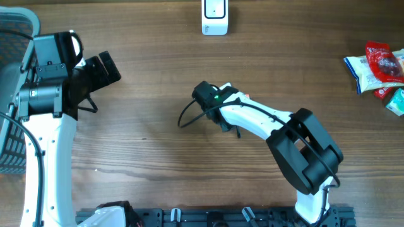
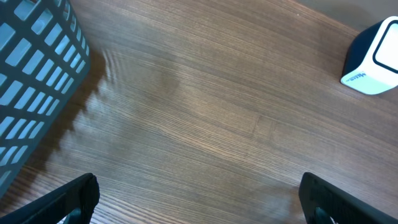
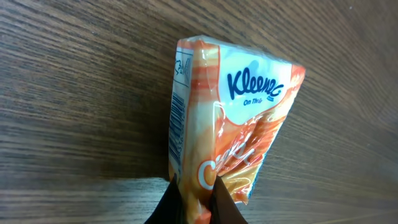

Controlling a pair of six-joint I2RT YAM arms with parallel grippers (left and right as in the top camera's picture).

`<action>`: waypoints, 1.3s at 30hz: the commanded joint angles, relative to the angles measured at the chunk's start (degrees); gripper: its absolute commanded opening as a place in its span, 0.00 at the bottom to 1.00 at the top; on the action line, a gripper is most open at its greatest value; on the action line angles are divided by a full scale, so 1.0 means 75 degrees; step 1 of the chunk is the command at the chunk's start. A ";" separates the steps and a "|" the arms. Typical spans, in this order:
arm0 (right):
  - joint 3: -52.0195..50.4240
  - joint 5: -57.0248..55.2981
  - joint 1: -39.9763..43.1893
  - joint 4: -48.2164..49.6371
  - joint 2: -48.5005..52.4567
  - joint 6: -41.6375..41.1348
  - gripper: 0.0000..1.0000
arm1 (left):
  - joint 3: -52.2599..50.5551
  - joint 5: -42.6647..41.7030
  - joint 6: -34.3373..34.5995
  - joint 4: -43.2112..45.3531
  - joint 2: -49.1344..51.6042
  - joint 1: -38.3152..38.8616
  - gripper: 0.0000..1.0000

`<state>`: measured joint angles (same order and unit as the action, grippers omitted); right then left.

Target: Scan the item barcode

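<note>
Right gripper [image 3: 196, 198] is pressed onto the lower edge of the tissue pack [image 3: 230, 118], pinching it. We read "Kleenex" in blue on the white panel; the smaller line beneath starts with "On The". A barcode [image 3: 176, 127] runs down the pack's left side. The pack is held at mid-counter [image 1: 145, 75], well apart from the white scanner [image 1: 214, 17]. Left gripper [image 2: 199, 205] is spread wide and holds nothing, beside the blue basket [image 2: 31, 81].

Free brown wooden tabletop [image 1: 151, 57] in front and left of the white box-shaped plastic scanner [image 1: 214, 17]. Blocked far left by blue-grey plastic lattice basket [image 1: 9, 63], far right by red-and-white snack packets [image 1: 379, 66].
</note>
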<state>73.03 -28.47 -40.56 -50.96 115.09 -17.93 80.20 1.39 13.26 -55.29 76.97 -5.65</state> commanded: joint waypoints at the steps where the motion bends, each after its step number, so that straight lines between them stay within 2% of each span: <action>1: 0.0603 0.1478 0.0038 -0.0154 0.0134 -0.0003 0.04 | 0.0023 -0.0009 0.0119 0.0017 -0.0047 -0.0035 1.00; 7: 0.1798 0.4272 0.0119 -0.0210 -0.0184 0.0635 0.04 | 0.0023 -0.0009 0.0119 0.0017 -0.0047 -0.0035 1.00; 11: 0.1888 0.6108 0.0504 0.0073 -0.0160 0.0906 0.04 | 0.0023 -0.0009 0.0119 0.0017 -0.0047 -0.0035 1.00; 15: 0.1393 0.7635 0.1163 0.0440 -0.0119 0.1259 0.04 | 0.0023 -0.0009 0.0119 0.0017 -0.0047 -0.0035 1.00; 27: -0.0379 1.0075 0.3386 0.1883 -0.0114 0.1195 0.06 | 0.0023 -0.0009 0.0119 0.0017 -0.0047 -0.0035 1.00; 30: -0.0408 1.0037 0.3485 0.1827 -0.0114 0.1262 0.20 | 0.0023 -0.0009 0.0119 0.0017 -0.0047 -0.0035 1.00; 37: -0.0388 1.0002 0.3488 0.1845 -0.0125 0.1256 0.64 | 0.0023 -0.0009 0.0119 0.0017 -0.0047 -0.0035 1.00; 39: -0.0376 0.9981 0.3491 0.1845 -0.0140 0.1259 0.72 | 0.0023 -0.0009 0.0119 0.0017 -0.0047 -0.0035 1.00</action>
<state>70.37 44.99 -14.20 -37.17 114.83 -8.73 80.20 1.39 13.26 -55.29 76.97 -5.65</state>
